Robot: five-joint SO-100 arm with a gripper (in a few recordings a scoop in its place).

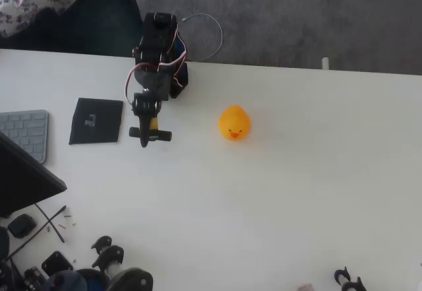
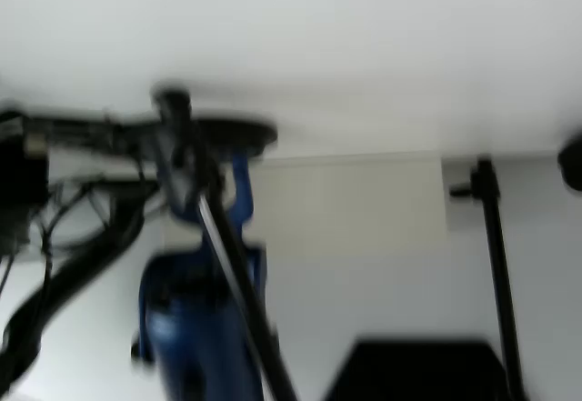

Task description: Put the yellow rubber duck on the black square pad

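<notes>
Overhead view: the small rounded yellow rubber duck (image 1: 234, 122) sits upright on the white surface (image 1: 297, 185), a little right of the frame's centre, its orange beak pointing toward the bottom edge. Nothing touches it. The flat matte black square pad (image 1: 96, 121) lies at the left of the frame, with a small pale mark near its middle. The dark robot arm (image 1: 158, 57) reaches down from the top edge of the surface, and its claw (image 1: 150, 134) hangs between the pad and the duck, nearer the pad and apart from both. From above the claw's tip looks like a short dark crossbar with a bit of yellow at its wrist; it has hold of nothing, but how wide its fingers stand I cannot tell.

A grey keyboard (image 1: 26, 132) lies left of the pad at the frame's edge, and below it a dark angled laptop edge (image 1: 26, 179) cuts in. Small black parts and thin sticks (image 1: 49, 224) are scattered along the lower left.

Wrist view, blurred, looks out at a pale ceiling, a blue stand (image 2: 195, 319) and dark poles (image 2: 496, 265).
</notes>
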